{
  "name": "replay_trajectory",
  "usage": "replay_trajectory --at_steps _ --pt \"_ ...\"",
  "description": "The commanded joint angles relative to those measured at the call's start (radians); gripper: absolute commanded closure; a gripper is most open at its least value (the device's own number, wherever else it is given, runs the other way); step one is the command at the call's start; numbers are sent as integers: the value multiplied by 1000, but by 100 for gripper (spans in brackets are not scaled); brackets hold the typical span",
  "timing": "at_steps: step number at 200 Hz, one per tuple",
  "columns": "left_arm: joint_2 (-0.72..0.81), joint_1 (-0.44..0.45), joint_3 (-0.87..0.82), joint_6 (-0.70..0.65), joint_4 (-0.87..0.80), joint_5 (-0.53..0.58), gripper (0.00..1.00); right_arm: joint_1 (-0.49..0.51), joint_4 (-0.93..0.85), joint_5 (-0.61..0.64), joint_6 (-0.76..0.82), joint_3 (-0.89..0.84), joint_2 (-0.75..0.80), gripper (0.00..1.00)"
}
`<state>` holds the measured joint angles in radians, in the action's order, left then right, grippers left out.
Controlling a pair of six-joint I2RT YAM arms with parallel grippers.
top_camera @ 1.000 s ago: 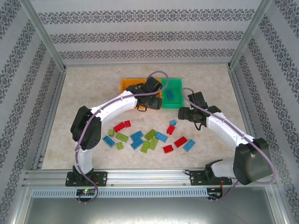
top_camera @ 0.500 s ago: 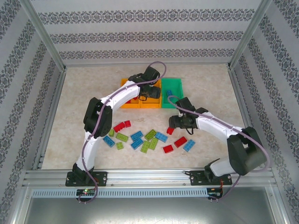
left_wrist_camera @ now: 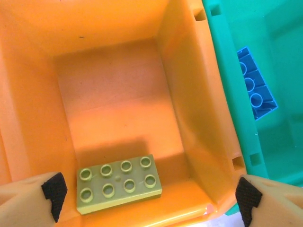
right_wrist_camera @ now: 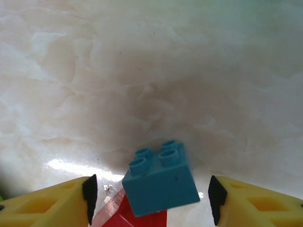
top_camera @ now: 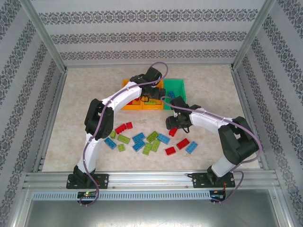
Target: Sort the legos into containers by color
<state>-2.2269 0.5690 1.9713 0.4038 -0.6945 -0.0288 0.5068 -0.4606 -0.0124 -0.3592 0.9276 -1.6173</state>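
My left gripper (left_wrist_camera: 150, 196) is open above an orange bin (left_wrist_camera: 180, 94), where one lime green brick (left_wrist_camera: 118, 184) lies flat on the floor near the front wall. The green bin (left_wrist_camera: 227, 94) to its right holds a blue brick (left_wrist_camera: 255, 85). In the top view the left gripper (top_camera: 150, 97) hangs over the orange bins (top_camera: 129, 86), next to the green bin (top_camera: 177, 85). My right gripper (right_wrist_camera: 152, 196) is open low over the table, its pads on either side of a small square blue brick (right_wrist_camera: 161, 182) that rests on a red brick (right_wrist_camera: 137, 218). Neither pad touches the blue brick.
Loose bricks are scattered on the marble table in front of the bins: red (top_camera: 124, 127), lime (top_camera: 123, 138), blue (top_camera: 138, 138), lime (top_camera: 152, 136), red (top_camera: 182, 143), blue (top_camera: 191, 147). A metal frame and patterned walls enclose the table (top_camera: 85, 99).
The right gripper has swung left from beside the green bin and come down over the small blue brick. The left arm reached farther over the orange bins, then held still.
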Motion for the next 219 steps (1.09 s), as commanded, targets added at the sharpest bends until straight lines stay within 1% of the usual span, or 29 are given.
replay_trajectory --at_steps 1,58,83,113,144,170,201,219 --pt "51 -3 -46 30 -8 -24 0 9 -16 20 24 40 -38 39" --pt "191 -3 -181 43 50 -14 0 9 -32 49 23 53 -63 63" --pt "242 -4 -229 47 59 -3 1 6 -36 63 9 52 -25 69" --pt "299 -4 -298 50 68 6 1 -14 -28 60 -14 78 57 71" --pt "363 -4 -400 22 89 22 0 -85 25 30 -67 131 89 72" --pt "402 -4 -482 8 84 56 0 -136 44 9 -104 215 32 72" --pt "456 -4 -590 0 92 73 1 -155 32 26 -119 330 -85 71" --pt "491 -4 -649 3 92 89 1 -160 26 31 -133 389 -146 68"
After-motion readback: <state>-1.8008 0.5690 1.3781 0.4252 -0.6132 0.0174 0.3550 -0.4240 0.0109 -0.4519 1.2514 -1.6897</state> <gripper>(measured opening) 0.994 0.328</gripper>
